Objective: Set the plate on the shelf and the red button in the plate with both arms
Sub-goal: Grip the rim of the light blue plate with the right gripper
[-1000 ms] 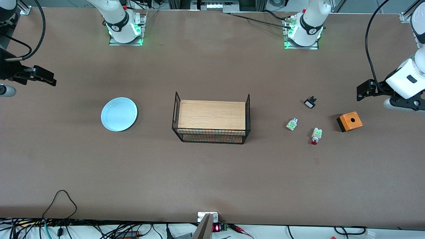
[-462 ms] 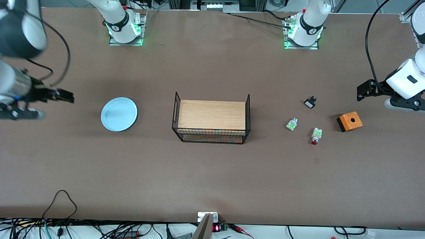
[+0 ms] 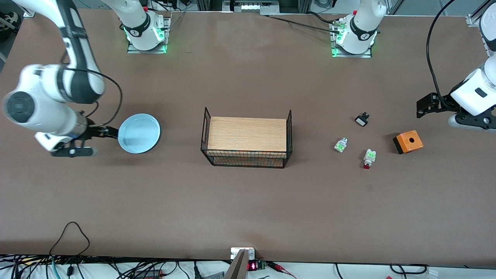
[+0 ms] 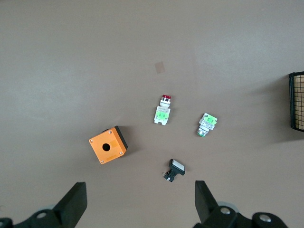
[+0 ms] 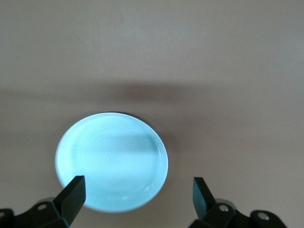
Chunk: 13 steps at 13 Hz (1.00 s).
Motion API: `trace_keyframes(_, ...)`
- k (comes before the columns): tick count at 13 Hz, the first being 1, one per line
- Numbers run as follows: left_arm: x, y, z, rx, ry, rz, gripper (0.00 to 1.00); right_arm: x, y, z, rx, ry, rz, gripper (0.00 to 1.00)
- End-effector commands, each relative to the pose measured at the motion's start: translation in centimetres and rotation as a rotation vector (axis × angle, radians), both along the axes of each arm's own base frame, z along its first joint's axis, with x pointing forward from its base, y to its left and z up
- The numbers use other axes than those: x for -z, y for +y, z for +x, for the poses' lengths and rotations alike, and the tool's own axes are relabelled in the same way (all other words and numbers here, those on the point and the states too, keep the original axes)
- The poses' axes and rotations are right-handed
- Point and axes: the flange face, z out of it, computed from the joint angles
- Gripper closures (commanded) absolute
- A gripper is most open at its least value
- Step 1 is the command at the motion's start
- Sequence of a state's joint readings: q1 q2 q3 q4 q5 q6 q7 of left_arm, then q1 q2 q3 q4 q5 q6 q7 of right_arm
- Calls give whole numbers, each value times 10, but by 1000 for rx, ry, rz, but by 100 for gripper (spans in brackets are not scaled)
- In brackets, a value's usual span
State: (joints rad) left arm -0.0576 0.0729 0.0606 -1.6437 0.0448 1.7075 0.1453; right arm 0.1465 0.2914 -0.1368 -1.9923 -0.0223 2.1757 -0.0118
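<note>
Right pincer (image 3: 110,132) spread wide, coming down beside the round glossy pale-blue plate (image 3: 139,133) at the right arm's end of the brown matte bench (image 3: 248,201). Black wire basket (image 3: 246,159) with a wooden board (image 3: 247,134) mid-bench. White-green red-tipped button (image 3: 369,158) lay between a similar tipless part (image 3: 340,145) and an orange box (image 3: 408,142). Left pincer (image 4: 140,202) waited, spread, over that cluster.

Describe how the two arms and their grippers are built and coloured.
Both arms are glossy white with black joint bands, and their bases glow green. A black cable loops along each one. The right gripper and the left gripper are matte black with two blunt, wedge-shaped fingers, and a screw head shows on each finger mount.
</note>
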Motion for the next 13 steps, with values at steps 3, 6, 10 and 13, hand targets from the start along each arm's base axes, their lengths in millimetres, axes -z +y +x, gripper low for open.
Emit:
trace_keyframes(3,-3,2,1,19,-4,-17,0,75,-37,-37,-43,49,5,0)
trace_keyframes(6,-3,2,1,19,-4,-17,0,108,-68,-43,-87,25,9,0)
trace_keyframes(10,-2,3,1,18,0,-17,0,113,-63,-44,-64,31,18,2)
trace_keyframes(13,-2,3,1,18,0,-17,0,118,-57,-44,-75,37,17,10)
